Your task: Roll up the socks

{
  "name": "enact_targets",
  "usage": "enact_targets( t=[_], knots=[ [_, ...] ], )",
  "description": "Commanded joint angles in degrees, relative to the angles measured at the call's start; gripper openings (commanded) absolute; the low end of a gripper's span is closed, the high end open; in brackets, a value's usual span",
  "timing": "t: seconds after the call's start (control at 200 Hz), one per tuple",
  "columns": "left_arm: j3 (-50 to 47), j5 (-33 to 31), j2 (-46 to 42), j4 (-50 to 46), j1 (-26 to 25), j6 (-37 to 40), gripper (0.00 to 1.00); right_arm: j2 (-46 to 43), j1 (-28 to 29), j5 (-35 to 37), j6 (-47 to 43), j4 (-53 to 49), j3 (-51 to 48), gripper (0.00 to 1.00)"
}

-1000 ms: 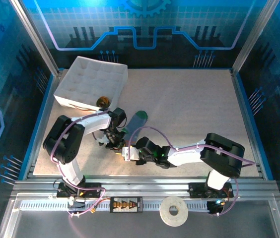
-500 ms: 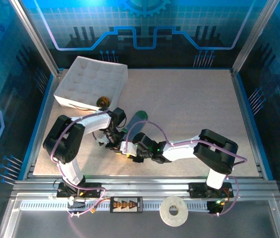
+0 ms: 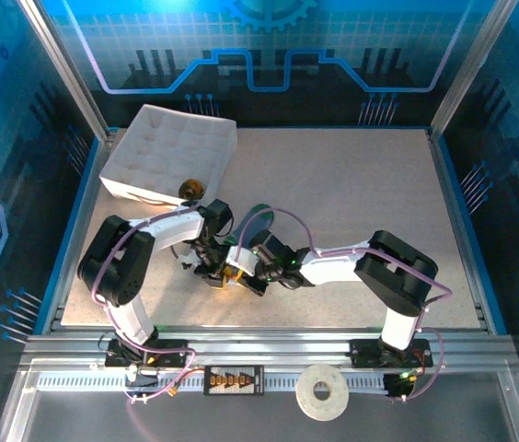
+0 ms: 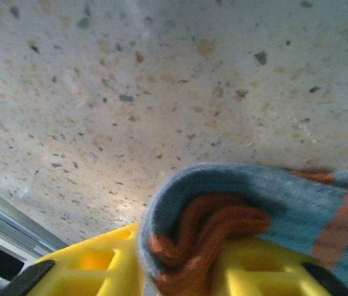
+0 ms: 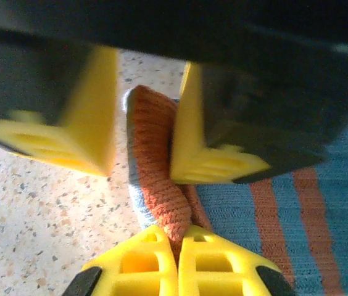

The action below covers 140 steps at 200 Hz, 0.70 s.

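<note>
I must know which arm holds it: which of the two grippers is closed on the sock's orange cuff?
The right gripper: its yellow fingertips meet, pinching the orange cuff of the blue-grey sock. The left gripper has its fingers apart, either side of it.

The top external view looks steeply down from above and behind the arm bases, facing the far side, and takes in the whole surface (image 3: pixel 361 184) from a distance. The left wrist view sits very low and close, with the left end effector (image 4: pixel 180 268) at its bottom edge, facing out across the speckled surface. The right wrist view is just as close, looking past the right end effector (image 5: pixel 177 234) toward the left one. Both wrist views share the orange cuff (image 4: pixel 205 228) of the blue-grey sock (image 4: pixel 297 203); from above, that spot lies left of centre, toward the near edge.
</note>
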Motion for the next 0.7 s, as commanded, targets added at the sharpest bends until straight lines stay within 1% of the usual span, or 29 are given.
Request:
enact_targets(
  t=[0.0, 0.09, 0.13, 0.175, 0.2, 0.255, 0.295, 0.39, 0.45, 0.53, 0.59, 0.695],
  knots=[
    [-2.4, -5.1, -4.6, 0.6, 0.4, 0.3, 0.48, 3.9, -3.2, -6.1, 5.6, -7.7, 0.6, 0.00],
    [-4.3, -5.7, -8.7, 2.4, 0.5, 0.5, 0.59, 5.5, -4.6, -9.4, 7.5, -8.7, 0.6, 0.00],
    [-5.1, -6.3, -10.6, 2.6, 0.4, 0.7, 0.66, 6.1, -5.0, -10.2, 8.5, -9.1, 0.6, 0.00],
    [-6.2, -6.9, -12.7, 3.0, 0.5, 1.1, 0.69, 6.8, -5.5, -11.1, 9.2, -9.8, 0.5, 0.00],
    [-6.7, -7.3, -13.9, 3.1, 0.5, 1.2, 0.73, 7.3, -5.8, -11.7, 9.6, -10.4, 0.6, 0.00],
    [-8.4, -8.4, -16.6, 3.9, 0.5, 2.0, 0.74, 8.3, -6.3, -12.0, 10.5, -11.4, 2.5, 0.00],
    [-10.0, -8.9, -19.0, 5.9, 0.5, 3.0, 0.73, 9.1, -6.8, -13.1, 11.2, -12.2, 3.2, 0.00],
    [-13.7, -8.7, -23.0, 11.6, 0.5, 5.1, 0.63, 10.9, -7.9, -14.4, 12.5, -14.8, 5.2, 0.00],
    [-15.4, -8.6, -24.8, 14.9, 0.4, 7.3, 0.60, 11.6, -8.3, -14.5, 12.9, -16.1, 6.3, 0.00],
    [-16.6, -9.3, -26.8, 15.1, 0.2, 9.0, 0.51, 12.4, -9.3, -15.2, 14.4, -17.0, 7.3, 0.00],
    [-18.0, -9.0, -28.1, 17.7, 0.1, 9.7, 0.46, 13.3, -10.3, -16.3, 15.4, -18.3, 8.3, 0.00],
    [-19.8, -8.7, -27.9, 21.3, 0.1, 9.5, 0.43, 14.4, -11.0, -17.6, 16.1, -19.3, 9.1, 0.00]
  ],
)
